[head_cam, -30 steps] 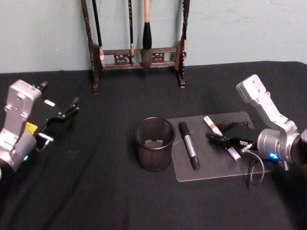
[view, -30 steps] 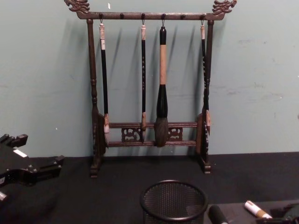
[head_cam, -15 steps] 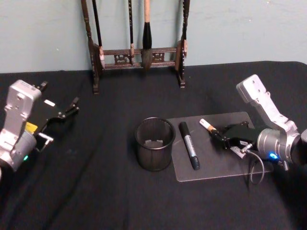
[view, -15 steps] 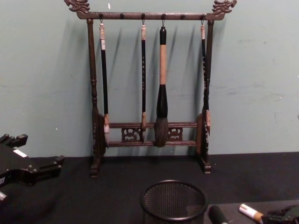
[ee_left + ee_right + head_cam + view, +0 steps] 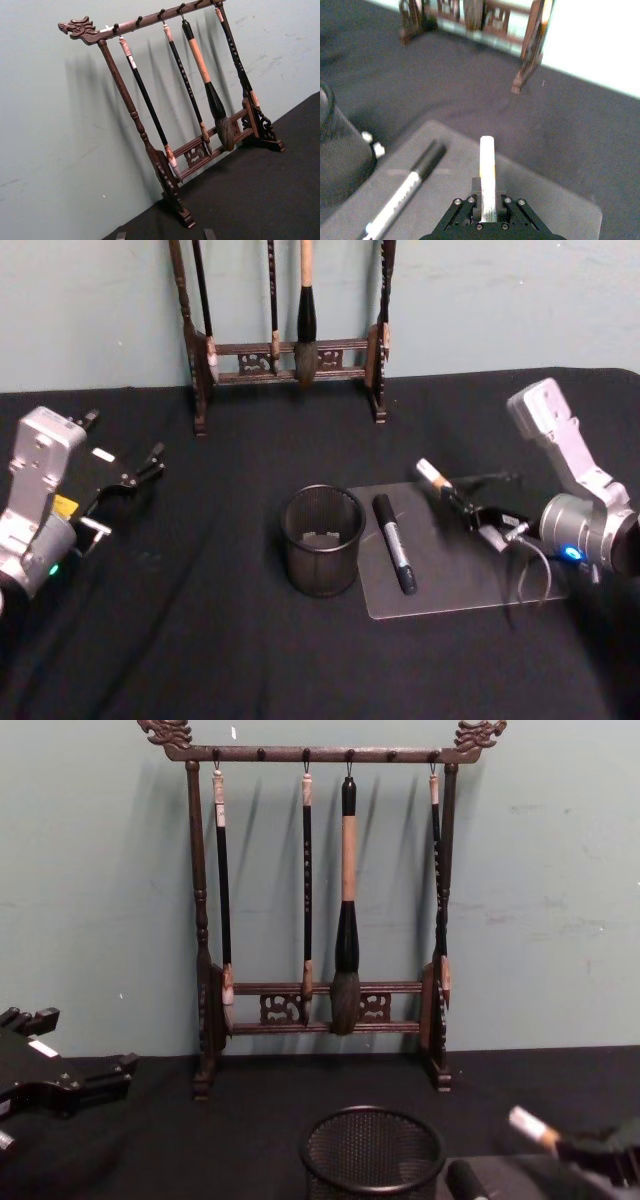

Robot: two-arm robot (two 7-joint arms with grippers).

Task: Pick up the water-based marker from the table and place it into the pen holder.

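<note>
Water-based marker (image 5: 434, 477) clamped by fingers of right gripper (image 5: 464, 507), long axis slanting up-left, left gripper (image 5: 140, 472) parked, fingers spread.

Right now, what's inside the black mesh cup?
No pens inside the pen holder; a small pale shape shows at the bottom, too unclear to name. Its near wall hides part of the floor. The water-based marker is outside it.

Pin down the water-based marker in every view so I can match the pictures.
Head view: water-based marker right of centre, over the grey mat, in the right gripper.
Chest view: low at the right edge, tilted, right of the pen holder.
Right wrist view: pointing straight out from the gripper, over the mat.
Left wrist view: the parked left gripper faces the brush rack instead.
Shared landmark: the brush rack, in all four views.
</note>
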